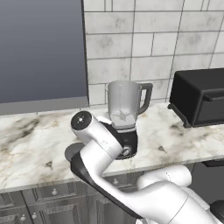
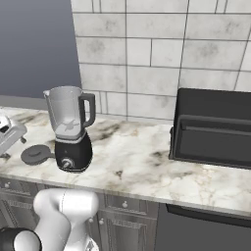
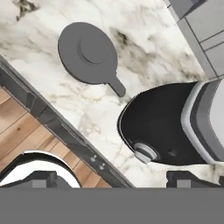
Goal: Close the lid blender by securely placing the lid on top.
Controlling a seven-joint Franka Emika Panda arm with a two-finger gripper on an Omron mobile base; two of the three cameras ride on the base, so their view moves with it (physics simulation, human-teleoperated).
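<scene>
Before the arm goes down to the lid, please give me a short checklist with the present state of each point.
1. Lid lies flat on the counter, knob up: ok.
2. Lid free, apart from the blender: ok.
3. Blender jar mouth open, nothing on it: ok.
4. Gripper above the lid: not ok, it is off to one side.
5. Fingers open enough: cannot tell.

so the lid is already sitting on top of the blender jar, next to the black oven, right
Not quite: the lid lies flat on the counter beside the blender, whose jar mouth is open, as the right base view shows. The black oven does stand further along the counter.
</scene>
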